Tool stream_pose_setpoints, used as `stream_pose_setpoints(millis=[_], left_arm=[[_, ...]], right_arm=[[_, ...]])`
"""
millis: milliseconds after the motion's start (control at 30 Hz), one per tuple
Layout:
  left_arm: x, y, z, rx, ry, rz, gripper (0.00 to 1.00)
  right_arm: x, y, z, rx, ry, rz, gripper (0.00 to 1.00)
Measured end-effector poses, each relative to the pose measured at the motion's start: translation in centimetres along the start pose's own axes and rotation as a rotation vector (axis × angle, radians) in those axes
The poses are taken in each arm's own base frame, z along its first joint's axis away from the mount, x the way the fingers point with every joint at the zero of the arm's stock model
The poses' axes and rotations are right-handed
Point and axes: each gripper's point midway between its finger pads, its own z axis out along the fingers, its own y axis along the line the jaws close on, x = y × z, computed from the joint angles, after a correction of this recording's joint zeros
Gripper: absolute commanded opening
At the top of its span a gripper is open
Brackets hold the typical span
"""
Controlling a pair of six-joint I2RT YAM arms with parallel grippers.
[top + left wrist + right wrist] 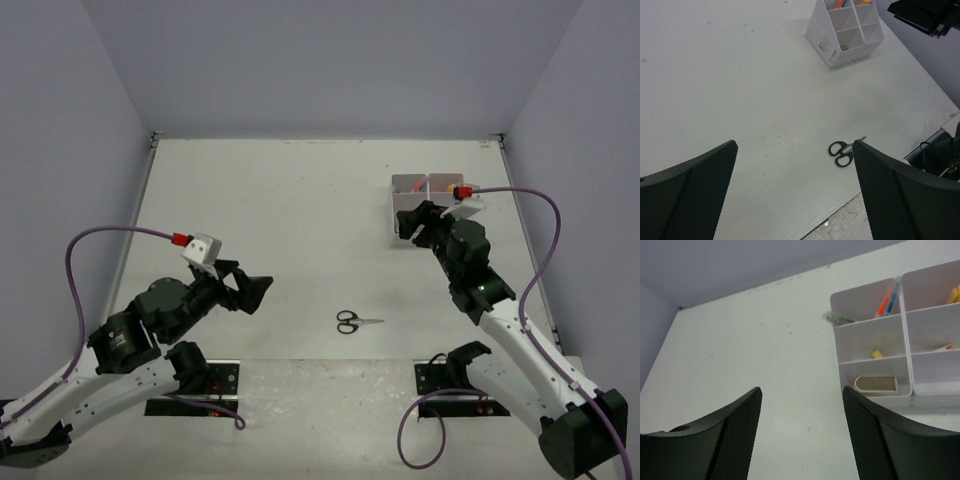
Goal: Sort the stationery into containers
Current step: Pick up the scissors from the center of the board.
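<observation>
Top view of the white table (280,200) with two wrist views. The white six-compartment organiser box (408,188) stands at about 2 o'clock on the table, near the far right corner. The black-handled scissors (352,321) lie flat at about 6 o'clock, close to the near edge, blades pointing towards 3 o'clock, well apart from both arms. The left gripper (255,290) hangs at about 8 o'clock with its fingers wide apart and nothing between them; its wrist view shows the scissors (841,150) just beside the right-hand finger (900,200) and the box (826,47) far off at 1 o'clock. The right gripper (420,222) hovers at the near side of the box, fingers apart and empty. Its wrist view looks into the box (872,360): an orange pen (883,302) leans in the far-left compartment, a green pen (840,318) lies across that compartment's left rim, a small yellow piece (877,354) sits in the middle-left compartment, and a rounded tan eraser (876,384) in the near-left one.
</observation>
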Motion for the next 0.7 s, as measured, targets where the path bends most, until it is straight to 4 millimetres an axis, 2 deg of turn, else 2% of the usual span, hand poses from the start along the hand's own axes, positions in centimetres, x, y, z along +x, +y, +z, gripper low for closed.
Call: stream_pose_setpoints(millis=[133, 300, 400, 467, 633, 700], left_arm=[[0.3, 0.2, 0.4, -0.02, 0.016, 0.008, 1.0], [1.9, 0.2, 1.9, -0.054, 0.09, 0.022, 1.0], [3.4, -0.7, 3.6, -0.035, 0.135, -0.003, 1.0], [5.5, -1.2, 5.0, -0.023, 0.189, -0.017, 1.0], [12.6, -1.4, 7.8, -0.031, 0.411, -0.001, 0.98], [14.7, -2.0, 9.1, -0.021, 0.485, 0.022, 0.96]], right_arm=[[2.3, 1.4, -2.8, -0.095, 0.137, -0.045, 0.74], [3.9, 1.3, -6.6, -0.136, 0.234, -0.066, 0.76], [4.0, 1.2, -8.5, -0.145, 0.26, -0.065, 0.97], [3.9, 1.1, -9.5, -0.152, 0.263, -0.06, 0.99], [3.2, 1.0, -11.3, -0.162, 0.23, -0.044, 0.99], [3.2, 0.9, -11.7, -0.16, 0.225, -0.032, 0.99]])
